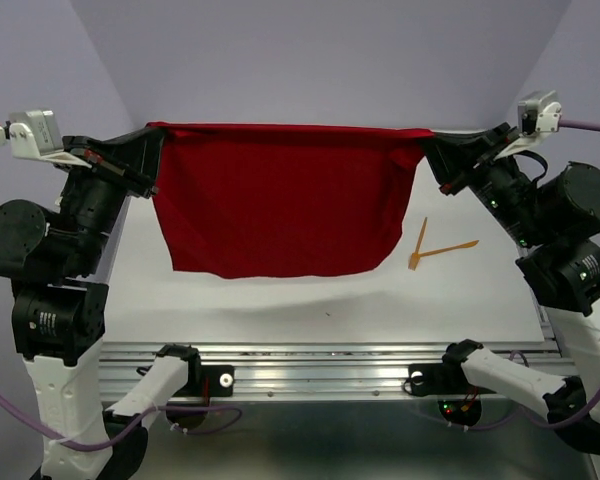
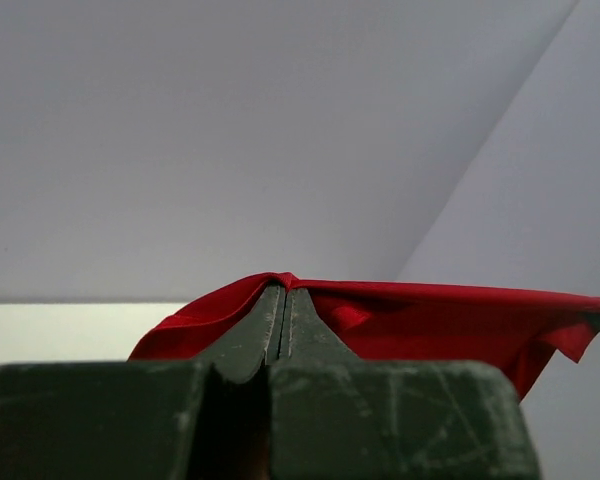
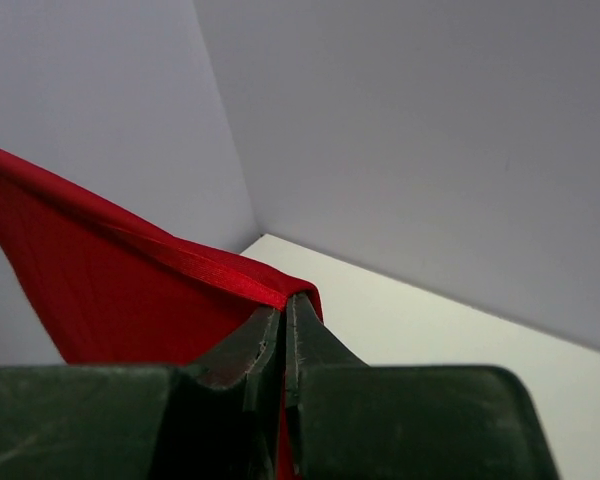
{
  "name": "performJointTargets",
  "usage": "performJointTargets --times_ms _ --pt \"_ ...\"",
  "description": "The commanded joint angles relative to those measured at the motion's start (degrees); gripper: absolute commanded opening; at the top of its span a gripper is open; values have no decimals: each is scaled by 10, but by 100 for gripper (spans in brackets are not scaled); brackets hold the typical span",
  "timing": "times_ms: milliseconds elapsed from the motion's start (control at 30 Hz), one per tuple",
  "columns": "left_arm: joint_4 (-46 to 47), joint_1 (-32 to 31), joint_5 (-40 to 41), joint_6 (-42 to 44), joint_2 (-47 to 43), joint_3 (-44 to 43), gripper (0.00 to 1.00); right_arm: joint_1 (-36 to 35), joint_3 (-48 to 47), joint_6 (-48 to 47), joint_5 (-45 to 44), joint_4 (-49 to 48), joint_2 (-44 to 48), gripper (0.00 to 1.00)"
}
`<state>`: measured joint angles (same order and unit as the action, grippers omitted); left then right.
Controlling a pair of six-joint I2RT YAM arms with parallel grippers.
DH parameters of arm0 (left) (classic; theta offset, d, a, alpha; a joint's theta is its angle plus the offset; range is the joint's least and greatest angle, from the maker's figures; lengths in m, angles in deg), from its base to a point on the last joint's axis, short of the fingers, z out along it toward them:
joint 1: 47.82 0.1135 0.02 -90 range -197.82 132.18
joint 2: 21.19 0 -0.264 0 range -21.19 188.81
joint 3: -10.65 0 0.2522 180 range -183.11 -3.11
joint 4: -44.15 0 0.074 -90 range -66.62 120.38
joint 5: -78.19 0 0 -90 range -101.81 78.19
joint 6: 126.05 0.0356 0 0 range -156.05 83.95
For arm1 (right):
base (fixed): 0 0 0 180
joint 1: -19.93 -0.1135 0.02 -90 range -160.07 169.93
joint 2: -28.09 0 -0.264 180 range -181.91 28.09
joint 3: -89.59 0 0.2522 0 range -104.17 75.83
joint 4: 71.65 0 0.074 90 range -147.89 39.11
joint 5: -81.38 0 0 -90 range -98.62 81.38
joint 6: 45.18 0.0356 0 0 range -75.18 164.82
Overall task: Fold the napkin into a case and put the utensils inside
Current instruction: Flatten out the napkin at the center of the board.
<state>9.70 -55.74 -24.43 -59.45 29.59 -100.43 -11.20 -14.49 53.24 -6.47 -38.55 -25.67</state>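
grip: left gripper (image 1: pixel 153 138), upper left, and right gripper (image 1: pixel 428 142), upper right, each clench a top corner of the napkin (image 1: pixel 280 200) | napkin: hangs spread across upper centre, likely to lay flat for folding | utensils (image 1: pixel 435 250): on table (image 1: pixel 280 300), centre right, clear of cloth

utensils (image 1: pixel 418 245) lie on table (image 1: pixel 280 300) (right of the napkin (image 1: pixel 280 200)).
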Motion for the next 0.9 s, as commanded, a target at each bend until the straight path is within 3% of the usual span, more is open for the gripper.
performJointTargets --times_ms 0,133,333,500,667,867 --pt "-43 18 184 16 62 -8 0 15 12 -64 -121 14 -28 5" --pt "-54 19 204 9 128 56 0 15 23 -101 -158 12 -151 4" --pt "-4 40 201 -9 255 169 0 88 -23 -114 -52 15 -350 7" --pt "13 55 173 -45 397 190 0 108 -68 -102 -27 16 -527 25" --pt "15 55 159 -58 483 190 0 119 -67 -54 0 12 -587 40" --pt "28 55 146 -56 498 200 0 125 -51 -4 16 -6 -596 49"
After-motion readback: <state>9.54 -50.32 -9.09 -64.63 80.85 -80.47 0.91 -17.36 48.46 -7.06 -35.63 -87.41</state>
